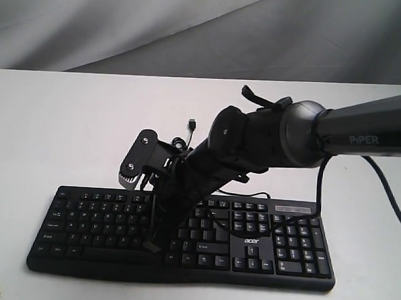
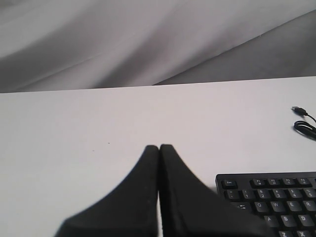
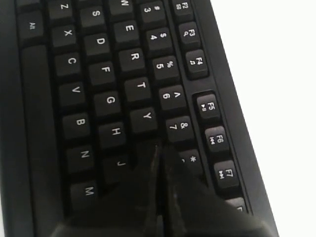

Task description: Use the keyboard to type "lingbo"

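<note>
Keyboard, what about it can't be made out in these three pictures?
Exterior view: the right arm covers the keyboard's middle keys; legends too small to read.
Right wrist view: the right hand hides the key beneath its tips.
Left wrist view: only one corner shows, the rest cut off by the frame edges.

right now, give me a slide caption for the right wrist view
Shut right pincer over the black keyboard, tips between the Y key, J key and 7 key.

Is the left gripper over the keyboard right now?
No, the left gripper, shut, hangs over the white table, with the keyboard lying off beside it.
</note>
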Controlling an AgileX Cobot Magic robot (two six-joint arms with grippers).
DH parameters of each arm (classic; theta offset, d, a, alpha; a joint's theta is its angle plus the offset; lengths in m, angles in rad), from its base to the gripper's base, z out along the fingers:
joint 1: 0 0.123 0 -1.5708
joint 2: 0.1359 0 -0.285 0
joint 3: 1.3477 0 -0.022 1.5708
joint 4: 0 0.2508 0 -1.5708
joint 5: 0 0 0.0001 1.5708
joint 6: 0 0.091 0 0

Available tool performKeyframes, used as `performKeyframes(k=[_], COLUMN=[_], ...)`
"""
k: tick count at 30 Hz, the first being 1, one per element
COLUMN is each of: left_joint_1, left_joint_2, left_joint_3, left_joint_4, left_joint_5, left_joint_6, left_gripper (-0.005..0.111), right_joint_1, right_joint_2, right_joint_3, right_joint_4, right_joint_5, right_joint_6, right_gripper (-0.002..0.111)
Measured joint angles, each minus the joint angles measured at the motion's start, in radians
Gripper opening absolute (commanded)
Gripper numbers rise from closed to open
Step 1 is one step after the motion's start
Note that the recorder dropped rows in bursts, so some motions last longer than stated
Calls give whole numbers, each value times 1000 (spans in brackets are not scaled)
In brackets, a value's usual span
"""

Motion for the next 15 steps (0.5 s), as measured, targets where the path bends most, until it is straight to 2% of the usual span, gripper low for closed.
performKeyframes(k=[15], left_joint_1=[0], left_joint_2=[0], left_joint_3=[0], left_joint_4=[0], left_joint_5=[0], left_joint_6=[0], left_gripper=[1], right_joint_1=[0], right_joint_2=[6], right_joint_3=[0], right_joint_4=[-21], right_joint_5=[18], right_joint_6=[0], right_gripper=[0])
